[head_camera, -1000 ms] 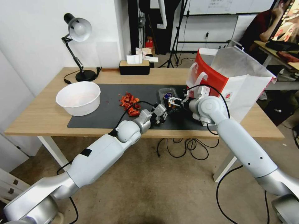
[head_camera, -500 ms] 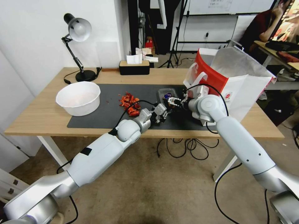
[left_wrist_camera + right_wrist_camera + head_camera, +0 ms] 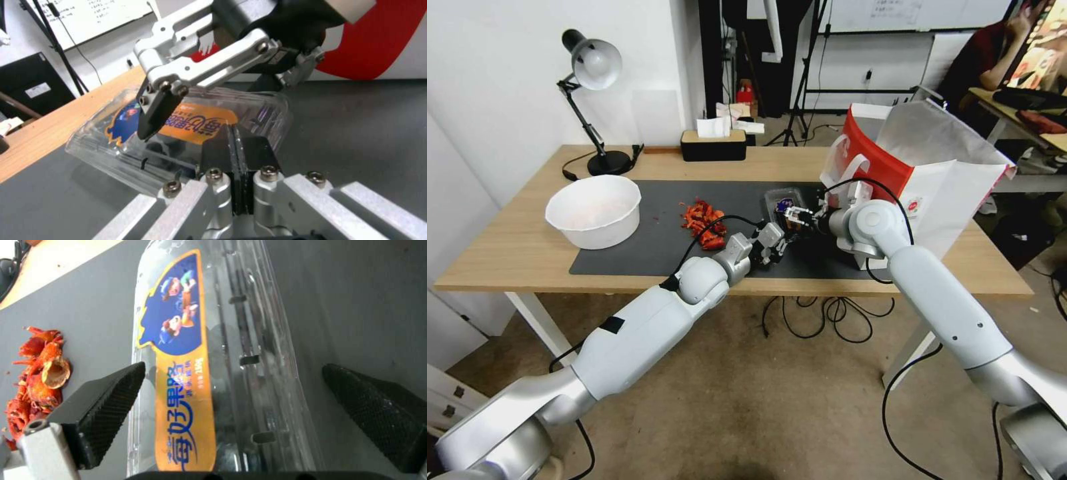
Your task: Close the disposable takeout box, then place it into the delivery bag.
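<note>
The right gripper point(image 3: 792, 215) hangs over the takeout box point(image 3: 782, 201), at nine o'clock from the delivery bag point(image 3: 924, 167).

From the left wrist, the left gripper point(image 3: 235, 146) is pressed closed against the box point(image 3: 262, 110).

From the right wrist, its spread fingers point(image 3: 104, 403) straddle the blue-and-orange cartoon label point(image 3: 178, 350); Chinese writing, unreadable. Red shells point(image 3: 35, 366) lie beside.

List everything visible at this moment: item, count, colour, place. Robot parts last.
Takeout box: 1, clear with blue-and-yellow label, on the mat by the bag.
Delivery bag: 1, white and red, foil-lined, table's right end.
Mat: 1, dark grey, on the table.
Bowl: 1, white, mat's left end.
Red scraps: 1 pile, mid-mat.
Desk lamp: 1, black, back left.
Tissue box: 1, black, back edge.
Left gripper: shut, at the box's near edge.
Right gripper: open, straddling the box.
</note>
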